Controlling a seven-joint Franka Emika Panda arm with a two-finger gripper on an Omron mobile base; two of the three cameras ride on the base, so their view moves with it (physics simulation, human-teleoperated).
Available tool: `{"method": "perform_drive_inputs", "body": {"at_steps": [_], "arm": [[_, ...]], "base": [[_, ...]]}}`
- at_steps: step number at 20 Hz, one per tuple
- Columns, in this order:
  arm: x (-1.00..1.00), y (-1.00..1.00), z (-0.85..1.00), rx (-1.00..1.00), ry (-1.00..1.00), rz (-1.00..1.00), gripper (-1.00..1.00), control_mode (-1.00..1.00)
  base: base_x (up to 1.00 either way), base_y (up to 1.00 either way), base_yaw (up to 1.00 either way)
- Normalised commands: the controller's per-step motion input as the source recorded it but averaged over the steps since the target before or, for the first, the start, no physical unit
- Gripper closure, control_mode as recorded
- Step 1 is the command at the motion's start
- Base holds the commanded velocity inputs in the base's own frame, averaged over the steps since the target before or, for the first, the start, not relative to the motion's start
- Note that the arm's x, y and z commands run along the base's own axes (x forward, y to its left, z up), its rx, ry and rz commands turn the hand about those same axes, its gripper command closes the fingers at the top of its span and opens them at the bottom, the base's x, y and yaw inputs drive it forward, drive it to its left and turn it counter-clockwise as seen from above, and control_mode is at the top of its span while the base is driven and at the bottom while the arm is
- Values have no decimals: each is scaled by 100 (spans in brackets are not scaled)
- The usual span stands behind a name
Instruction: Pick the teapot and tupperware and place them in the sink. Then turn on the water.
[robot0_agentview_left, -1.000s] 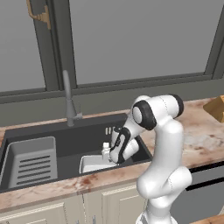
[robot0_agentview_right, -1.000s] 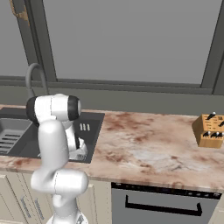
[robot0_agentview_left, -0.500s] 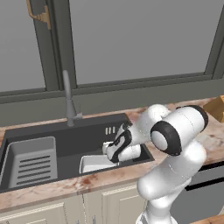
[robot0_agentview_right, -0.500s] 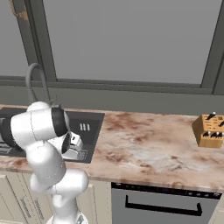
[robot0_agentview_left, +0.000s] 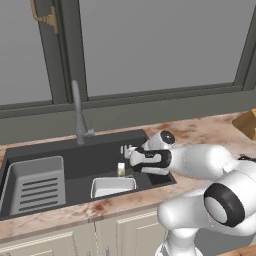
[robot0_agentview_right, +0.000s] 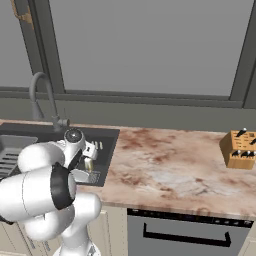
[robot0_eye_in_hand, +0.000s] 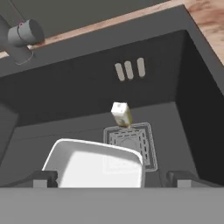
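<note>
Since before, arm swung rightward; gripper hung over the sink — fingers spread wide, empty — above tupperware and teapot.

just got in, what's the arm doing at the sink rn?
The arm reaches over the sink with its gripper open, holding nothing. The tupperware lies on the basin floor, near the front wall. The teapot shows as a small yellowish shape just above the drain grid; I cannot tell whether it rests on the floor or is in the air. No water shows at the faucet, so turning it on looks like the step left.
</note>
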Motion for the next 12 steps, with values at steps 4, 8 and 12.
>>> {"method": "perform_drive_inputs", "body": {"at_steps": [4,8,12], "arm": [[0,-16,99,0,4,0,-100,-100],[0,-9,90,-6,21,0,-100,-100],[-1,-12,72,-13,33,0,-100,-100]], "base": [[0,0,0],[0,0,0],[0,0,0]]}}
